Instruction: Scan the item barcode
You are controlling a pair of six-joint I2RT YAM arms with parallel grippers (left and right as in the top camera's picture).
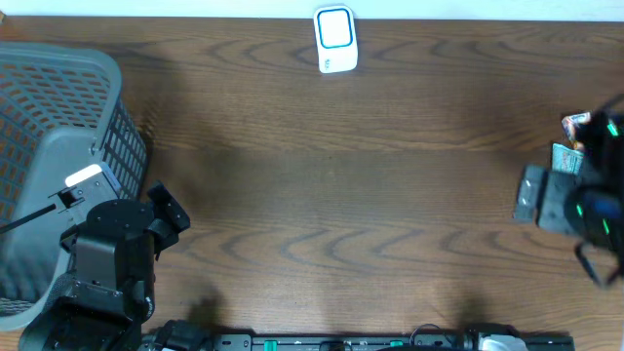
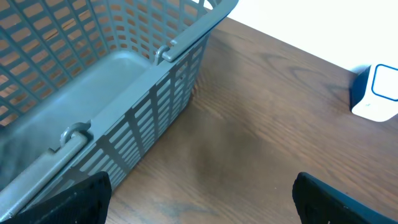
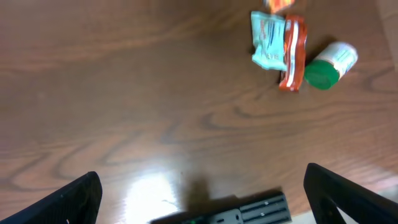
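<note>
Left gripper [image 2: 200,205] gapes beside a slatted plastic basket [image 2: 155,106], and right gripper [image 3: 205,196] gapes near crinkled packets [image 3: 270,43].

A grey slatted basket [image 2: 143,118] stands on the wooden table [image 2: 261,124], just ahead and left of the left gripper [image 2: 202,205], its handle [image 2: 163,53] folded along the near rim.

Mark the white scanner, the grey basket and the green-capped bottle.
white scanner [image 1: 335,39], overhead view, on its blue-outlined face.
grey basket [image 1: 58,57], overhead view, on its far rim.
green-capped bottle [image 3: 320,74], right wrist view, on the cap.
</note>
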